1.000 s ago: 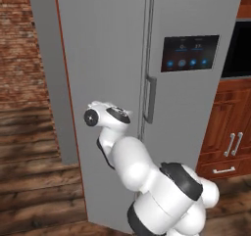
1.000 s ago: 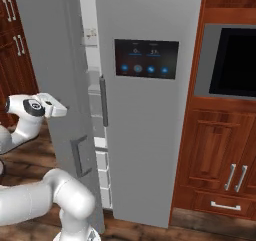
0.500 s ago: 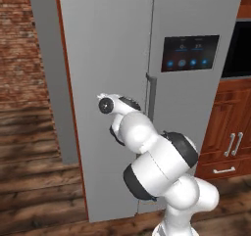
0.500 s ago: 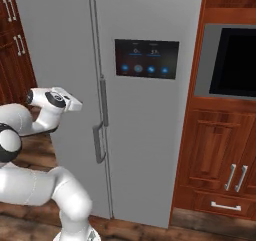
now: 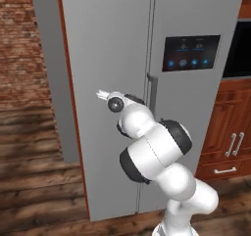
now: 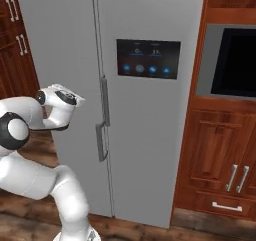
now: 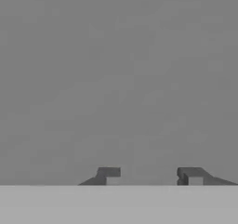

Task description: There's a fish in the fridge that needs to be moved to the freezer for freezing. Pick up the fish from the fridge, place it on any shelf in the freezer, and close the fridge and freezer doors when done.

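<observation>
Against the plain freezer door, your gripper faces flat grey, its fingertips partly apart with nothing between them. Both doors are shut, so the fish is hidden; the fridge door bears the dark panel.

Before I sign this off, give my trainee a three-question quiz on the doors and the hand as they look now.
1. True or false: the narrower door stands ajar.
2. The dark panel sits on: A the wider door; B the narrower door.
3. What do the fingers hold?
Key: 1 false; 2 A; 3 nothing, they stand apart facing a plain grey surface.
</observation>
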Robot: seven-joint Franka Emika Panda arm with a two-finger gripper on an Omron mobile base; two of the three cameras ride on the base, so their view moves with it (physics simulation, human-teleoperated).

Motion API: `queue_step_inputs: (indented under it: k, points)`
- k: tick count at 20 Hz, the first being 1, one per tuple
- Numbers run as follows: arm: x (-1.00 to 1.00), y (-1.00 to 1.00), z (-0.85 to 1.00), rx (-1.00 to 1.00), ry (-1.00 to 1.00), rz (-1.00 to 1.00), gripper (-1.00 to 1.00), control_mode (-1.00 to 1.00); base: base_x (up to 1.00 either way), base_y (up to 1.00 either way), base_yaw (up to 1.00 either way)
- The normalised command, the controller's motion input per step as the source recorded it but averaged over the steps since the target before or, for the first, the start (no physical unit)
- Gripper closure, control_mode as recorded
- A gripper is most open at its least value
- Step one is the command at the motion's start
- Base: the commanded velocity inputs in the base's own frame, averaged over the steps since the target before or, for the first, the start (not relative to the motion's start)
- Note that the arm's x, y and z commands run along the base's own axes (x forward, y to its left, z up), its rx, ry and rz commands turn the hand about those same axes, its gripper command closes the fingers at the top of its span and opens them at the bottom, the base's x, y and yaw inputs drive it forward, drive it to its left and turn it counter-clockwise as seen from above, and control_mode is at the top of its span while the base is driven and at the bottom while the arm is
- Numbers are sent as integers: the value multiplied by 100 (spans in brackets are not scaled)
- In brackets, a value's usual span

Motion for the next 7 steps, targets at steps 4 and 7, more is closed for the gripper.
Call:
queue_step_inputs:
  k: [4,7]
  points:
    - [23,-20,0,4,-1,5,-100,-100,0,0,0]
    - [9,-12,4,3,0,0,-100,-100,0,0,0]
